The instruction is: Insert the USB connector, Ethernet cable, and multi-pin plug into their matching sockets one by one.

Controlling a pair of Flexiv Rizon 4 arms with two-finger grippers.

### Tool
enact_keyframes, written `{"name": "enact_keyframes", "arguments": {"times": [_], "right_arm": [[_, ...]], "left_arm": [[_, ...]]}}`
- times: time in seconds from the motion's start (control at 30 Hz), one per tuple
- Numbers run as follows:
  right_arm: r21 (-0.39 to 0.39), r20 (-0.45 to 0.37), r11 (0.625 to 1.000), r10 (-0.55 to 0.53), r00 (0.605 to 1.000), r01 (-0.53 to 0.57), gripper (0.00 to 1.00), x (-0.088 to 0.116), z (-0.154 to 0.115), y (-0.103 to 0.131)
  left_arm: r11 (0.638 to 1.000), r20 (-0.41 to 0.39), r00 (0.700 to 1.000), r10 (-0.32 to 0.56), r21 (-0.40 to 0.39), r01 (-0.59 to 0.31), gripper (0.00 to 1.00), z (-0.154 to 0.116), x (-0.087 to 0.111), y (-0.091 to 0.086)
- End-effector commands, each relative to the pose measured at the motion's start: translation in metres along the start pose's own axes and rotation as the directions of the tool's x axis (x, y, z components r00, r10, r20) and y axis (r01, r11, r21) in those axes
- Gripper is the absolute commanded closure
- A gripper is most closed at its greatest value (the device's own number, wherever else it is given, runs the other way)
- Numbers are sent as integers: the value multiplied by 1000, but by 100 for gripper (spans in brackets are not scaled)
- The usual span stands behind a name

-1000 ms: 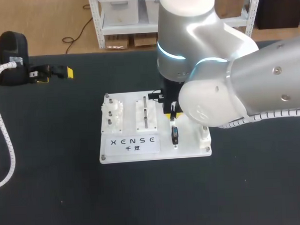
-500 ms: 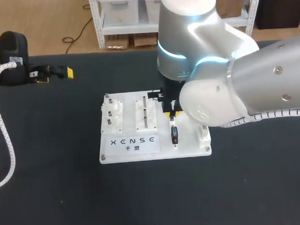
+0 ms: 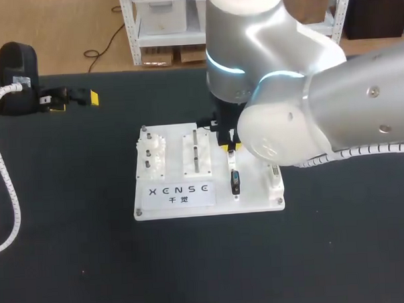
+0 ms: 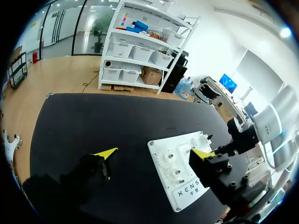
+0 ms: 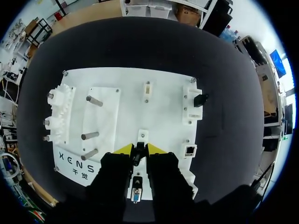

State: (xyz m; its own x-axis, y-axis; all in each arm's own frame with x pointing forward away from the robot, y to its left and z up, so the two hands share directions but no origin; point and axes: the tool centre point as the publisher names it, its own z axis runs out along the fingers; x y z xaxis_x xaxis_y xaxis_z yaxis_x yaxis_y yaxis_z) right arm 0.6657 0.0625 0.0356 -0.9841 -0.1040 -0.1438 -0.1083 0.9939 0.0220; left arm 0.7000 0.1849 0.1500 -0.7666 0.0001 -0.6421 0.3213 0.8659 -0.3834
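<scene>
Though the head view hides it, right hand (image 5: pixel 138 149) pinches dark connector (image 5: pixel 137 157), left hand (image 4: pixel 154 152) open, empty

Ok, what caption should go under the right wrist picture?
Right tool gripping a small dark plug over the white socket board.

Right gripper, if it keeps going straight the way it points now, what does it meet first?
Probably the small white socket block on the white board, just ahead of the right gripper and the dark plug it holds; depth is unclear.

Silver right arm (image 3: pixel 307 113) with a glowing blue ring; black claw (image 5: pixel 139 150), yellow tips.
</scene>
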Motion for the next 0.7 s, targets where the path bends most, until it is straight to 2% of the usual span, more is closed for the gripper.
{"name": "enact_keyframes", "arguments": {"times": [0.03,0.27,0.53,0.7], "right_arm": [[-6,7,1000,0,1000,0,100,1,-8,-6],[-41,29,999,26,999,-24,100,1,-16,-26],[-26,56,998,64,996,-62,100,3,-21,-58],[-20,66,997,81,995,-79,100,5,-22,-70]], "left_arm": [[1000,0,1000,0,0,0,0,0,0,0],[1000,0,1000,0,0,0,0,0,0,0],[1000,0,1000,0,0,0,0,0,0,0],[1000,0,1000,0,0,0,0,0,0,0]]}}
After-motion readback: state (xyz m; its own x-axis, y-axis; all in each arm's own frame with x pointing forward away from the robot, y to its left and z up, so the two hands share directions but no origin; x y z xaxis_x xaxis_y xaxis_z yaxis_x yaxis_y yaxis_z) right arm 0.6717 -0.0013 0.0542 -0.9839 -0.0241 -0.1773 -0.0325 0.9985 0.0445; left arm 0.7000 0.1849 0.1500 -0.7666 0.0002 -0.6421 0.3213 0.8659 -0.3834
